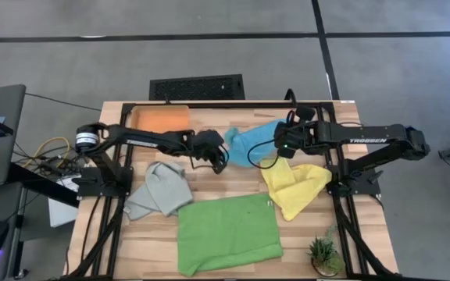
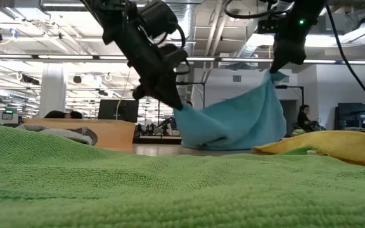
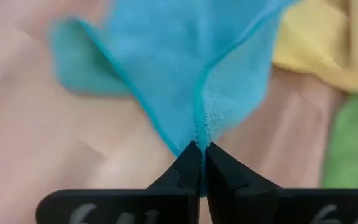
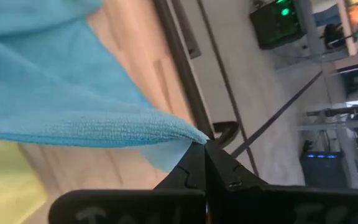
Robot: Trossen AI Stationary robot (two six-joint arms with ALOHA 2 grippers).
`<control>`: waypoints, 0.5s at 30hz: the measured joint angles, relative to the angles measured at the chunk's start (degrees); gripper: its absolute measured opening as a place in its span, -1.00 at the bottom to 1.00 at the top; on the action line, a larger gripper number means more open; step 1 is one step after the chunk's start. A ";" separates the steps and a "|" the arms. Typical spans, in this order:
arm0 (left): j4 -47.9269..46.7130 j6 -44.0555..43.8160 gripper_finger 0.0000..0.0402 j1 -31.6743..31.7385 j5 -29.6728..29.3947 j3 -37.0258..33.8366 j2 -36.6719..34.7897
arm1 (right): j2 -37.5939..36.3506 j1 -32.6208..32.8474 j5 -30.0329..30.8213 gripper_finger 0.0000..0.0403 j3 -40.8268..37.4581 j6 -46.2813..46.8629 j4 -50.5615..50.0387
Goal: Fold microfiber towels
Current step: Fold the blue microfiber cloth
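The turquoise blue towel (image 1: 253, 144) is held up at the table's far middle between both grippers; its lower part rests on the table (image 2: 220, 142). My left gripper (image 1: 221, 162) is shut on its left end, my right gripper (image 1: 283, 148) on its right end. The lime green towel (image 1: 226, 232) lies spread flat at the near middle. The light grey towel (image 1: 158, 191) lies crumpled at the left. The yellow towel (image 1: 295, 186) lies crumpled at the right. An orange bin stands at the far left. My left gripper pinches a corner of the blue towel (image 3: 199, 138) between its two fingertips, slanting down from the left; the hem folds together there. The corner is lifted, the cloth sagging from it toward the table. My right gripper pinches another corner of the blue towel (image 4: 194, 134) between its fingertips, slanting down from the right. That corner is lifted higher (image 2: 274, 77); the cloth hangs below it, and its bottom lies on the table.
A small potted plant (image 1: 323, 254) stands at the near right corner. Black frame rails (image 1: 338, 179) run along the table's left and right sides. Bare wood shows between the blue and green towels.
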 joint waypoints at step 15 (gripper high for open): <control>-3.71 16.72 -1.00 10.70 -18.31 3.10 -10.21 | 0.55 -11.95 2.14 -0.96 -0.07 -15.06 22.44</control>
